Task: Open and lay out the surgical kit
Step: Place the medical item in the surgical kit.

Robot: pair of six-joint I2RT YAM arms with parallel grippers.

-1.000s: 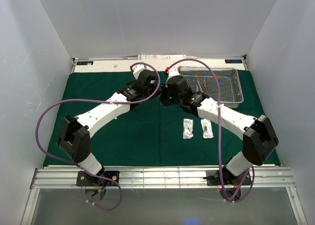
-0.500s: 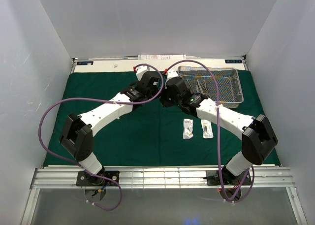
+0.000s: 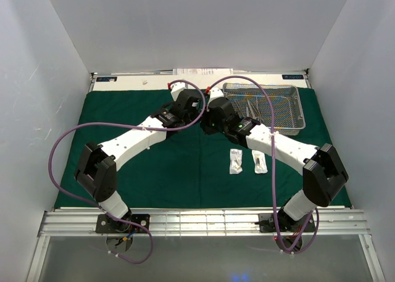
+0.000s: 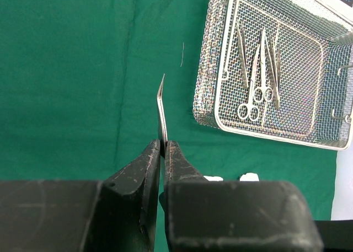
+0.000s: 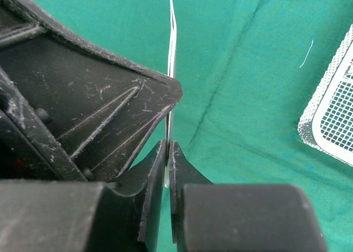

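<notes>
handover in mid-air over middle of green cloth (image 3: 142,165). closed within the last second: left pincer (image 4: 164,144), wider before, now clamped on lower end of thin metal tool (image 4: 161,106), seen edge-on and pointing up. meeting right pincer (image 5: 168,147) there. also clamped on same tool: right pincer, jaws all but together, black body of left pincer just beside it. so gripped from both sides at once, seemingly clear of the cloth. lying unmoved: mesh tray (image 3: 301,109) at far right with scissors (image 4: 252,97) and other slim tools inside, two small packets (image 3: 236,161) on cloth near it. meaning for the job: cloth already spread, tray out, one tool passing across. likely next: letting go on the right, then laying it down on the open left half of the cloth.
</notes>
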